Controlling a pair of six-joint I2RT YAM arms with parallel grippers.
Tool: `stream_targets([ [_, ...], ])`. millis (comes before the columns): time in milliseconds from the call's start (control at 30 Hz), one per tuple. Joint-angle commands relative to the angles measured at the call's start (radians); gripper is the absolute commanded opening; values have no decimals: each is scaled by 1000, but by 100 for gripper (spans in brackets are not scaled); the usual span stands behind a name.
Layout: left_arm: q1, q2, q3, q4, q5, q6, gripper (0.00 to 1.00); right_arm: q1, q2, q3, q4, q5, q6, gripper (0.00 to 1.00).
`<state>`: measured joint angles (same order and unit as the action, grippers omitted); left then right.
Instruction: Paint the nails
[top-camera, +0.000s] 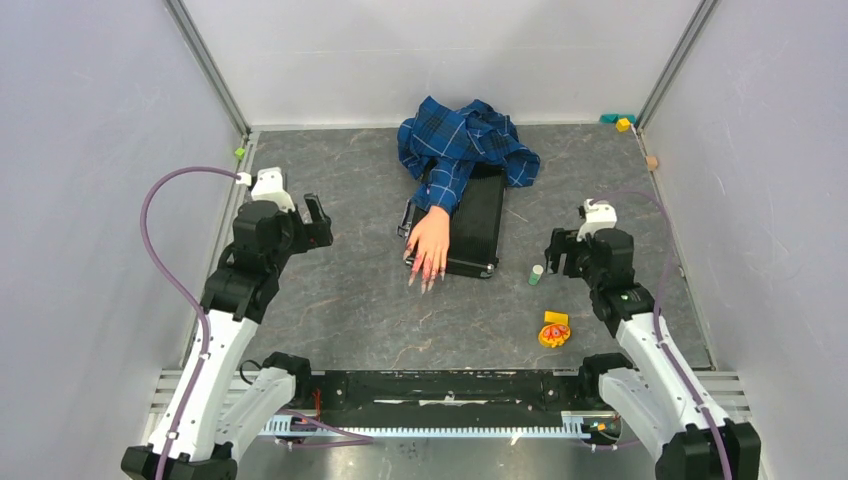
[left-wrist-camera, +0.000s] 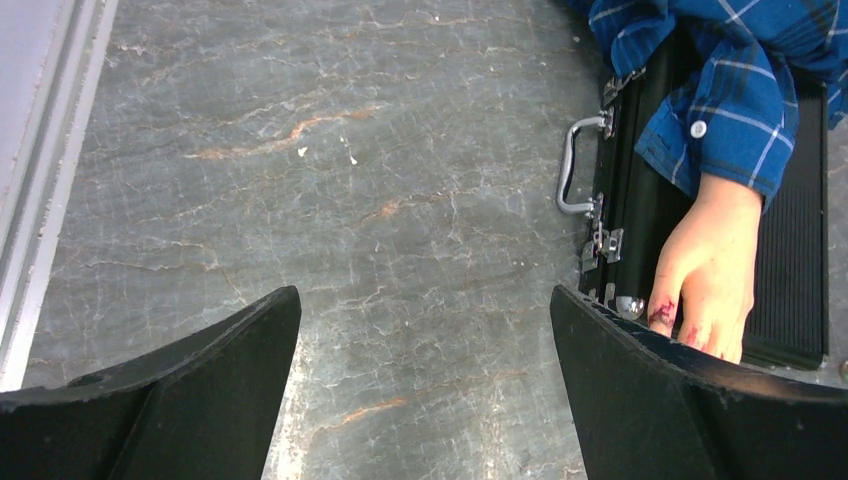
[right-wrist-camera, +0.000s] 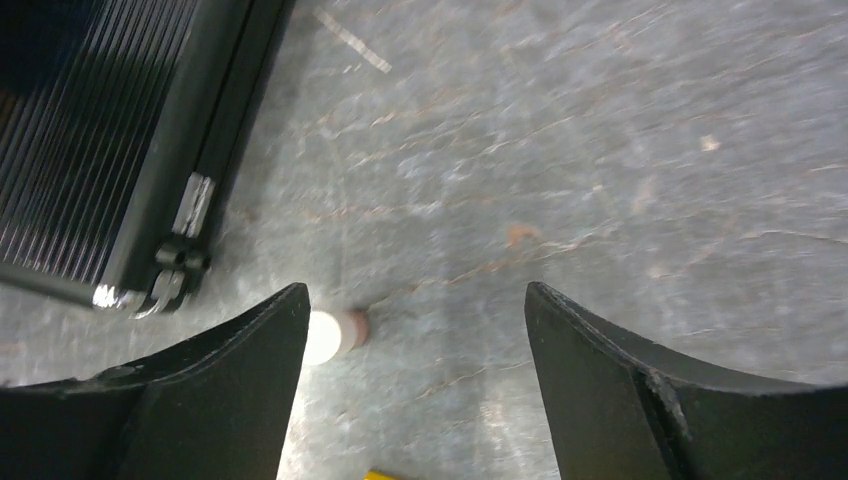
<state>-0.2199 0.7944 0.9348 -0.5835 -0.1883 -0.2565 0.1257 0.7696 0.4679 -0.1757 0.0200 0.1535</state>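
Note:
A pale mannequin hand (top-camera: 432, 243) in a blue plaid sleeve (top-camera: 465, 145) rests on a black case (top-camera: 480, 225) mid-table. Its long pink-red nails (top-camera: 420, 278) point toward me over the case's near edge. My left gripper (top-camera: 316, 220) is open and empty, left of the hand. In the left wrist view (left-wrist-camera: 420, 300) the hand (left-wrist-camera: 712, 270) is at the right, with its nails hidden behind my finger. My right gripper (top-camera: 556, 250) is open and empty, right of the case. A small white-capped bottle (top-camera: 537, 274) stands beside it, by my left finger in the right wrist view (right-wrist-camera: 335, 335).
A yellow and orange object (top-camera: 554, 330) lies near the right arm. Small coloured blocks (top-camera: 620, 120) sit at the back right corner and a tan piece (top-camera: 652, 162) by the right wall. The case has a metal handle (left-wrist-camera: 570, 165) on its left side. Walls enclose the table.

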Motion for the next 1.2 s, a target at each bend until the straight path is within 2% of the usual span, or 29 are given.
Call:
stream_targets([
  [0, 6, -50, -47, 26, 39, -38, 100, 68, 48, 42, -44, -57, 22, 81],
  [133, 7, -67, -65, 36, 76, -38, 100, 163, 94, 61, -81, 19, 38, 73],
  [300, 8, -54, -65, 32, 80, -33, 100, 248, 110, 63, -111, 106, 75, 71],
  [433, 8, -30, -61, 27, 112, -36, 100, 256, 120, 40, -108, 118, 78, 67],
  [533, 8, -25, -60, 27, 126, -40, 100, 257, 130, 41, -89, 101, 80, 60],
  [867, 8, -27, -65, 32, 143, -41, 100, 270, 189, 37, -72, 118, 86, 58],
  [1100, 8, -27, -67, 34, 173, -38, 100, 271, 225, 48, -41, 122, 59, 54],
  [1167, 8, -35, -70, 33, 174, -36, 100, 272, 263, 47, -23, 119, 45, 49],
])
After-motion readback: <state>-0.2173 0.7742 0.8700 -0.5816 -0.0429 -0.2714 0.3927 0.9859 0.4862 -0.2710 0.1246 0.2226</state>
